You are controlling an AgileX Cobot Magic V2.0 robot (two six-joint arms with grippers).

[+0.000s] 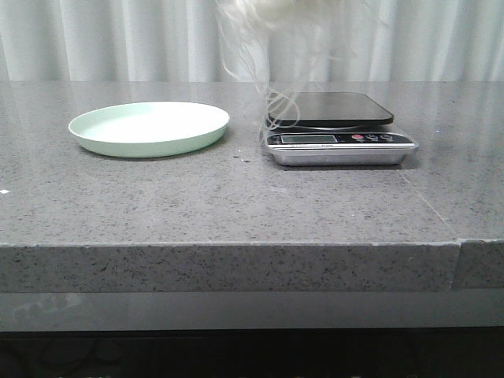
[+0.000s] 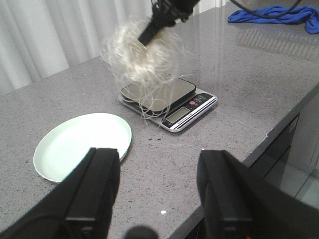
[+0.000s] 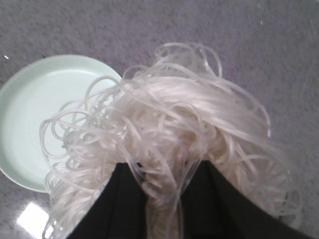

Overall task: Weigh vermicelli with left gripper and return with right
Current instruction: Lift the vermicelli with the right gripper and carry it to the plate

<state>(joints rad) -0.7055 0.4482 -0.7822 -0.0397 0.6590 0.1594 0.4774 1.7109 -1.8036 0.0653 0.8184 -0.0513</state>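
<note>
Two things sit on the grey stone table (image 1: pixel 236 205) from where I'm watching: on the left the pale green plate (image 1: pixel 149 127), bare inside, and to its right, apart from it, the kitchen scale (image 1: pixel 339 135) with its dark platform and a display strip facing the near edge. My left gripper (image 2: pixel 158 194) is back on the near side, its two black fingers (image 2: pixel 94 189) spread wide with nothing between them, looking out over the plate and the scale. Moving right, the vermicelli (image 1: pixel 272 31) is up in the air, a fluffy white tangle hanging above the scale's left part, mostly cut off by the top of the front view; a few loose strands trail down and reach the platform's left edge, though I can't tell whether they actually touch it. From the left wrist view I see the right gripper (image 2: pixel 152 31) coming in from above, pinched into the top of the bundle (image 2: pixel 139 55). My right wrist view (image 3: pixel 162 199) confirms it: the dark fingers (image 3: pixel 119 204) are closed tight on a hank of strands, and the rest of the noodles (image 3: pixel 169 129) billow out past them, with the plate (image 3: pixel 35 114) showing beneath. Far right on the table, in the left wrist view, lies a blue cloth (image 2: pixel 271 15).
</note>
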